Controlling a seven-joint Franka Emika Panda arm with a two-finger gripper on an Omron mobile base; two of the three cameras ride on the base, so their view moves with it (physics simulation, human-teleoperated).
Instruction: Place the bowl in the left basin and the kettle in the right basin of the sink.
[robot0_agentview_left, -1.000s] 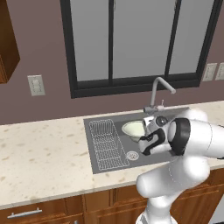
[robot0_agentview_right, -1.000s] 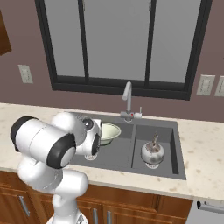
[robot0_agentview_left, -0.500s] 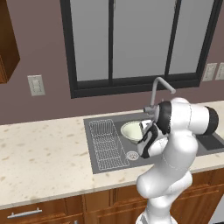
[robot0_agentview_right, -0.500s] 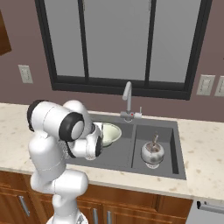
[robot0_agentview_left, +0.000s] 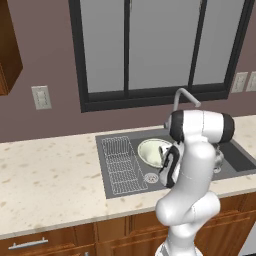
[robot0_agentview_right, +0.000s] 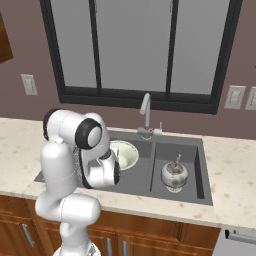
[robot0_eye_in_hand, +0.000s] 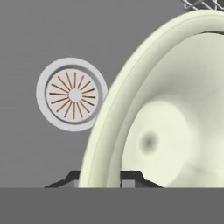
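Bowl sits in left basin by drain; kettle in right basin. Gripper narrow, fingertips straddling bowl rim; grip can't tell.

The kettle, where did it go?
The kettle sits in the right basin of the sink, seen in the right base view, across the divider from the bowl and just right of the faucet.

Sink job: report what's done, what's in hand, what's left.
Done: the kettle sits in the right basin; the bowl sits in the left basin beside the drain. In hand: the gripper straddles the bowl's rim. Left: letting go and pulling clear.
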